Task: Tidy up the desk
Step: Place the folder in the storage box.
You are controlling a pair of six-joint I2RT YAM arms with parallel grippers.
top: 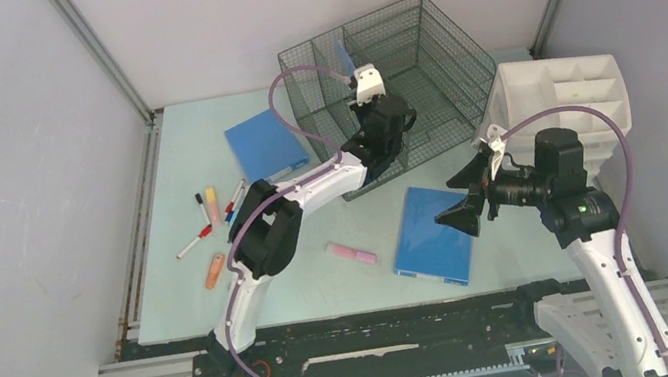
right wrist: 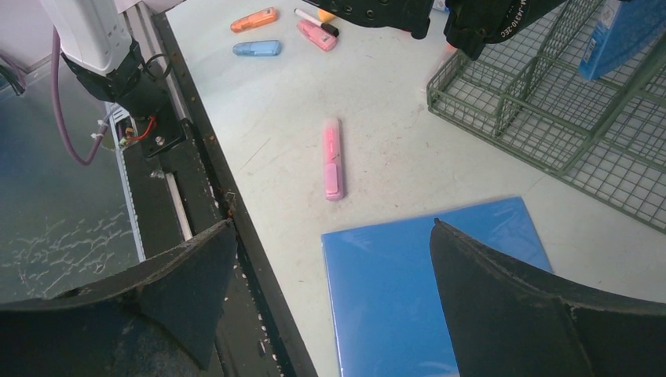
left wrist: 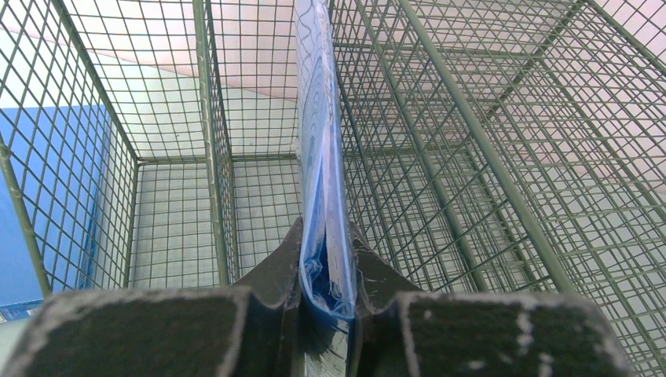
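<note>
Highlighter point(right wrist: 334, 157) near folder point(right wrist: 393, 290) on desk point(right wrist: 393, 78)

Diffuse, even overhead light; faint soft shadows fell on the desk point(top: 326, 291). Close to the lens, the left fingers point(left wrist: 275, 275) and folder point(left wrist: 318, 118) were blurred, the basket point(left wrist: 471, 157) mesh sharp. The right fingers point(right wrist: 503, 298) showed dark, slightly soft.

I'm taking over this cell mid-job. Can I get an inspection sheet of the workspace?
Surface: desk pale green, lightly scuffed.
Job's things: held blue folder upright inside wire basket; near blue folder and rear blue folder flat on desk; white organizer at right.
Clutter: pink highlighter, orange highlighter, markers loose on desk.
Grippers: left gripper shut on held blue folder; right gripper open above near blue folder.
Cables: purple cables looped along both arms, not snagged.
Surroundings: grey walls; metal rails and a dark track along the desk's edges.
</note>
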